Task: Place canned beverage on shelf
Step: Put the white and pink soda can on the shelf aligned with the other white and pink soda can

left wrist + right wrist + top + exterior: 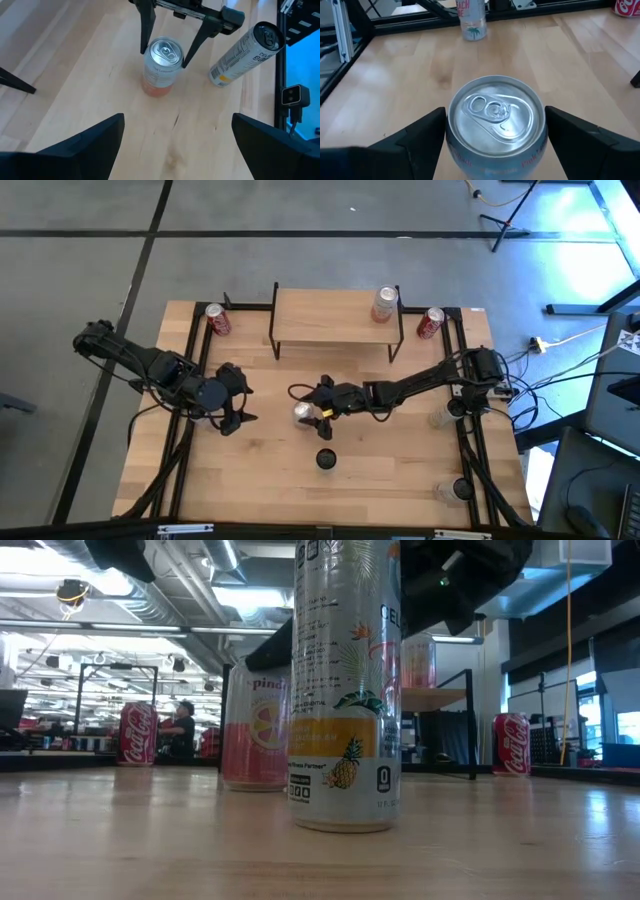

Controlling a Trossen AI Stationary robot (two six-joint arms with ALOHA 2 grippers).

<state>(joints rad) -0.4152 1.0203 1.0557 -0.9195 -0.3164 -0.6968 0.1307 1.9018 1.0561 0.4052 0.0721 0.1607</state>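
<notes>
A short pink can (495, 120) stands upright on the tabletop near its middle; it also shows in the high view (303, 413) and the low view (255, 730). My right gripper (312, 410) reaches in from the table's right and is shut on this can. My left gripper (238, 406) is open and empty, a little to the can's left, pointing at it. The shelf (335, 330) stands at the far edge with one can (384, 305) on its right end. My right gripper pinches the pink can's side wall just under the top rim (150, 62) between its two fingers (420, 140). The fingers come in from the table's right, slanting a little downward. The can is upright, its base (255, 785) on the table.
A tall can with a pineapple print (326, 459) stands just nearer than the pink can. Red cola cans (217, 320) (430, 323) flank the shelf. More cans (440, 417) (455, 490) stand by the right rail. Black frame rails run along both table sides.
</notes>
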